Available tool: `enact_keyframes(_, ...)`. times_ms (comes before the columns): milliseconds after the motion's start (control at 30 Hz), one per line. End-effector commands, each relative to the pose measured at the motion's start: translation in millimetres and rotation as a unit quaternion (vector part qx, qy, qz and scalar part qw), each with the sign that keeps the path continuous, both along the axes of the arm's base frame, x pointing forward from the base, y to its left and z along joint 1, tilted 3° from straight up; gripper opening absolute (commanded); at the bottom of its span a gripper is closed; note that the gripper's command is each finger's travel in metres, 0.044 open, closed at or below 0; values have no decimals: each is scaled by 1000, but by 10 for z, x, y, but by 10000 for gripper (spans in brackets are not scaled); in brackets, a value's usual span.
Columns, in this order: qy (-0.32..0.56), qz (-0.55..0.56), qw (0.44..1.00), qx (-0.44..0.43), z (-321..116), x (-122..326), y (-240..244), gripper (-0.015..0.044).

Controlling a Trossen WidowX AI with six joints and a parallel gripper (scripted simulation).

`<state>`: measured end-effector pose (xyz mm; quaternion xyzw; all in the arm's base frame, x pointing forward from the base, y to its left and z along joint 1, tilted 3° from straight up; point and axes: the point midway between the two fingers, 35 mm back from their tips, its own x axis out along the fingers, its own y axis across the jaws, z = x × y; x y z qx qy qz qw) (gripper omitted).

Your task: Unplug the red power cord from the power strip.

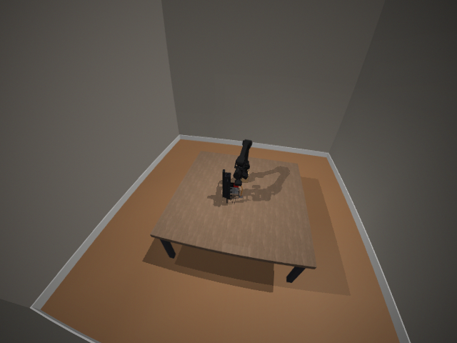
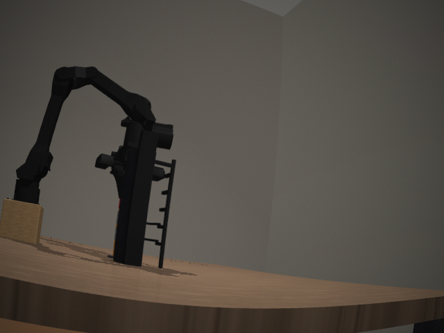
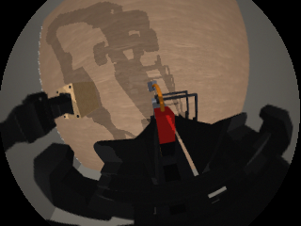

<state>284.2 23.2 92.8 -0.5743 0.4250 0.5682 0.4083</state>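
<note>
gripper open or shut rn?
Shut on the red plug: in the wrist view the gripper has its dark fingers pressed against both sides of it.

Matt wood-grain table top, matt black arm, pale wooden base block, flat red plug.

Black claw clamped on red plug, wooden table below, arm's shadow across it

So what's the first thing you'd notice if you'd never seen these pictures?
The tall black arm arching over from its wooden block at the table's left end. Its hand points down beside an upright black strip and is shut on the one bright thing there, a red plug. From above, the arm's long shadow sprawls across the tabletop.
</note>
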Motion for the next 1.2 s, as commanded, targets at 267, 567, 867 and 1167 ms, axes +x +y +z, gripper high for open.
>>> enact_keyframes(267, 5, 12, 1000, 25, 21, -111, 372, 0)
enact_keyframes(567, 5, 12, 1000, 24, 18, -144, 424, 53)
enact_keyframes(867, 5, 13, 1000, 23, 4, -127, 341, 289)
enact_keyframes(1167, 6, 13, 1000, 25, 107, -262, 771, 440)
